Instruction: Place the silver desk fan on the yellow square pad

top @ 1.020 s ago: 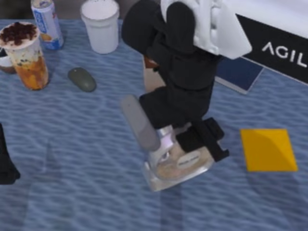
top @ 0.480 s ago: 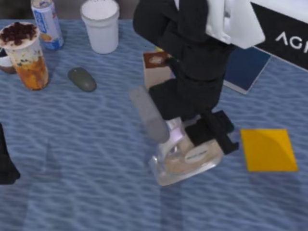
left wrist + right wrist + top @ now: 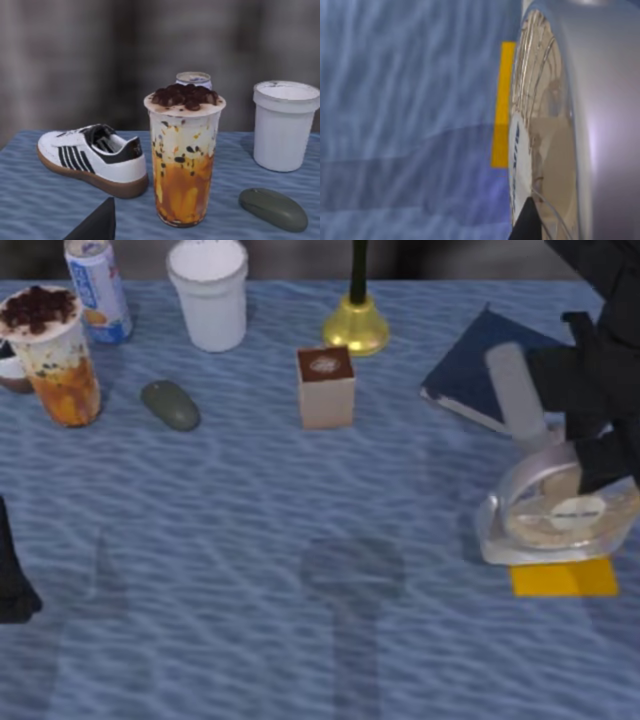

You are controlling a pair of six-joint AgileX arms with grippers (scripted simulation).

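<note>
While right gripper (image 3: 590,465) jaws grip silver desk fan (image 3: 555,515) over yellow square pad (image 3: 562,579), mid-right of frame: next lower, release. Left arm parked, jaws unclear.

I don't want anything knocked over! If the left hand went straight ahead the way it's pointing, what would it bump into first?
Probably the bubble tea cup: it stands right in the middle of the left wrist view. The shoe sits off to one side. Depth is hard to judge.

Glossy mirror-like metal silver desk fan (image 3: 560,510), matt flat yellow square pad (image 3: 562,578), rippled blue tablecloth (image 3: 250,570)

Right tool (image 3: 600,465) closed — left arm (image 3: 12,585) parked
</note>
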